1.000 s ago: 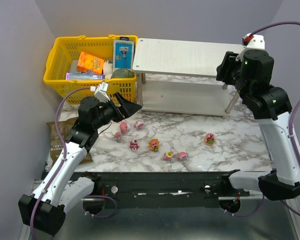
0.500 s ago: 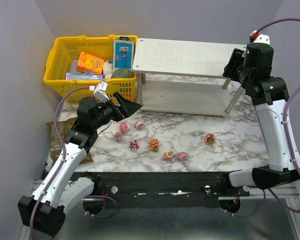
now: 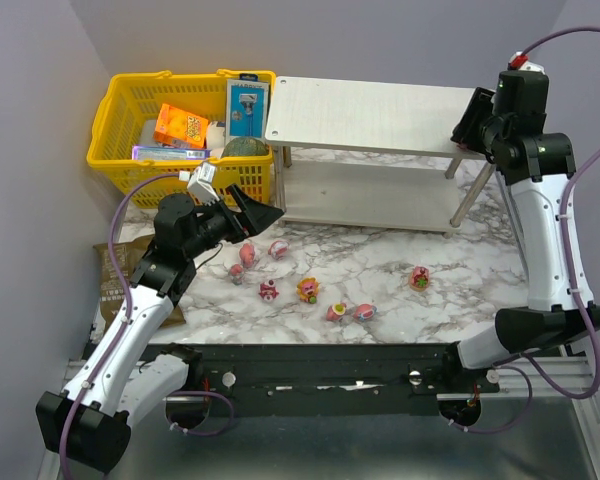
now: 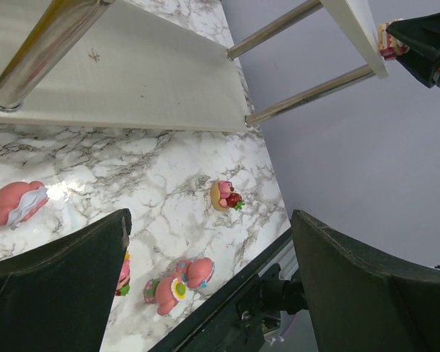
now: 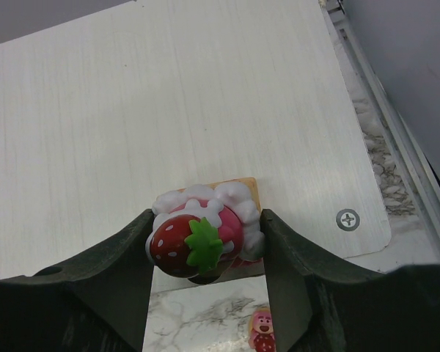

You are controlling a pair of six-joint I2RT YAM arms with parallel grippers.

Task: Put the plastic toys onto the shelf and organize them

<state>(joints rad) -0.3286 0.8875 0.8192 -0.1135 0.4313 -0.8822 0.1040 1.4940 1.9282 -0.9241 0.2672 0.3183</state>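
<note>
The shelf point(image 3: 370, 110) shows matt, pale wood grain; its legs point(image 4: 40, 48) are polished metal. The desk point(image 3: 380, 265) is smooth, shiny marble pattern. The strawberry toy point(image 5: 198, 238) is glossy plastic, the fingers point(image 5: 95, 279) dull black, and the basket point(image 3: 250, 180) yellow plastic mesh.

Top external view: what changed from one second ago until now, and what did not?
The right gripper, shut on the strawberry toy, sank and swung to the far right by the right end of the shelf. Nothing was taken or released. The left gripper stayed open and still; the loose toys did not move.
</note>
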